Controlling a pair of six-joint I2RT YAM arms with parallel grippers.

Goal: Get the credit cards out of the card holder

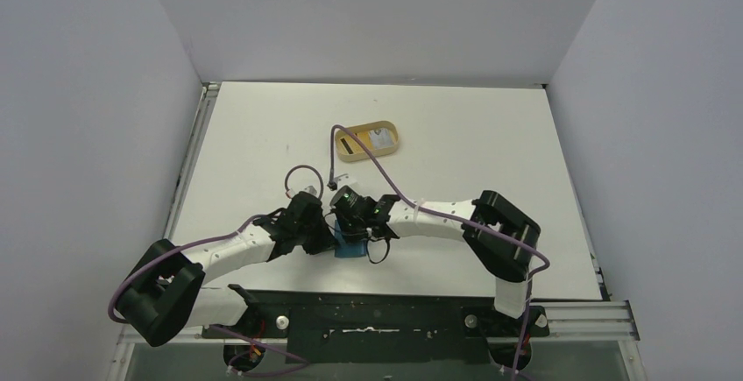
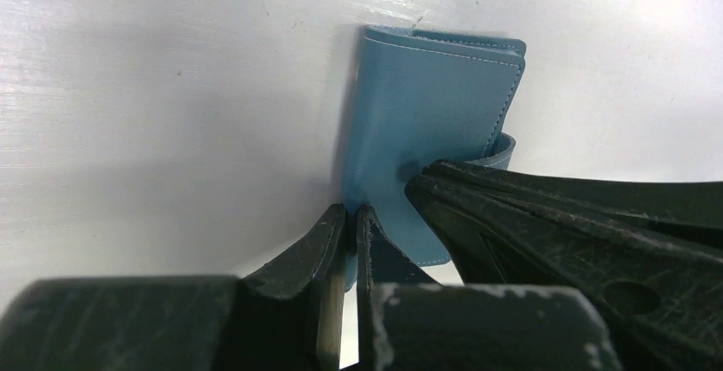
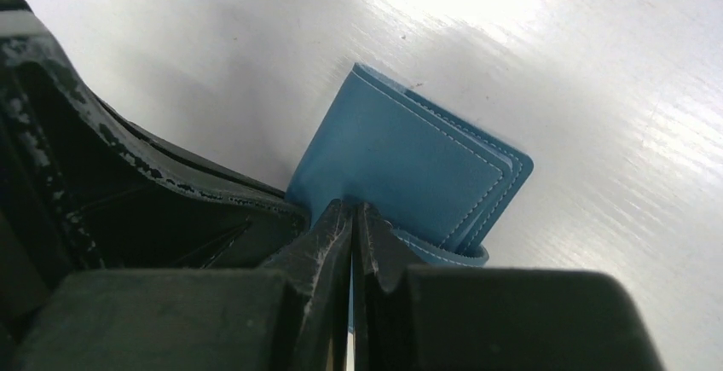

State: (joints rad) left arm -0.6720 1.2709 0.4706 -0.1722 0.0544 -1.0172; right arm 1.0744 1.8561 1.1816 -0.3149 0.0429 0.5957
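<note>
Folded teal card holder (image 2: 426, 107) sits at lower centre of the top view, on the white surface (image 2: 170, 89), both arms meeting over it. Left hand (image 2: 350, 217) fingers pressed nearly together, pinching the card holder's near edge. Right hand (image 3: 352, 211) fingers pressed tight, a thin blue strip of the card holder visible behind them through the gap between them. Tan oval tray (image 1: 399, 140) at upper centre, well apart, with a pale flat piece (image 1: 381, 138) in it.
</note>
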